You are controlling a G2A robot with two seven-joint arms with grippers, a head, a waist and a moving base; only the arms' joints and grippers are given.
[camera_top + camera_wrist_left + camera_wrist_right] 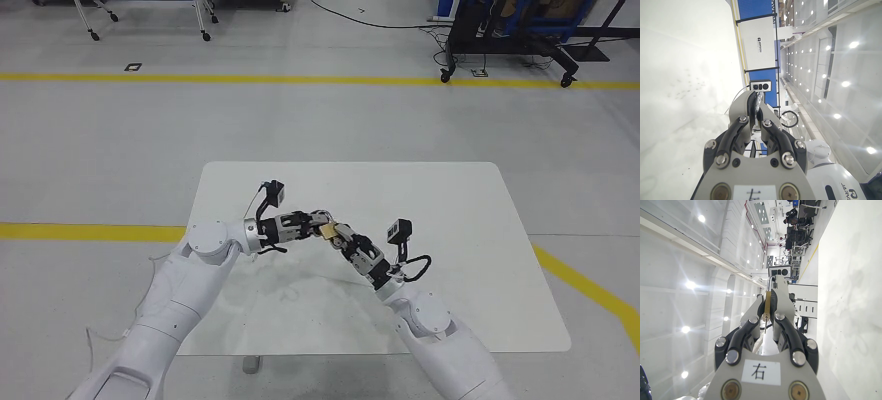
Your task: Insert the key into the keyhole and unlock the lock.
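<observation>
A brass padlock (767, 303) with a silver shackle (769, 283) is clamped in my right gripper (770, 296), which is shut on its body. Its keyhole end (765, 316) faces the wrist, and a thin metal piece (765, 326) sticks out of it. My left gripper (755, 99) is shut on the padlock's curved, silvery shackle. From above, the left gripper (306, 224) and right gripper (340, 238) meet tip to tip over the white table (450, 200), with the padlock (327, 231) between them.
Both arms hang above the table's front middle. The table top around them is bare, with scuff marks near the front edge (300, 352). Wheeled racks (510, 45) stand on the floor far behind the table.
</observation>
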